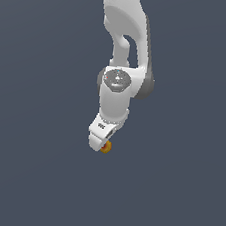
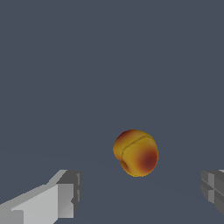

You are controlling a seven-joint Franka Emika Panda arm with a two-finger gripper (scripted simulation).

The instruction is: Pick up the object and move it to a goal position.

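Pincer (image 2: 140, 192) fingers apart around ball (image 2: 136, 152).

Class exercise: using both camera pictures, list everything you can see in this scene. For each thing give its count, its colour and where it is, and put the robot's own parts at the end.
ball: one, orange-red with yellowish patches, round; in the wrist view it lies between the two fingers with a gap on each side; in the exterior view it peeks out at the gripper's tip, toward the exterior view's right.
ground: one, plain dark blue-grey, fills the background of both views.
arm: one, white with grey joints, comes in from the upper edge of the exterior view.
gripper: one, white, at the arm's lower end, open around the ball.
fingers: two, light grey with darker pads, set wide apart, neither touching the ball.
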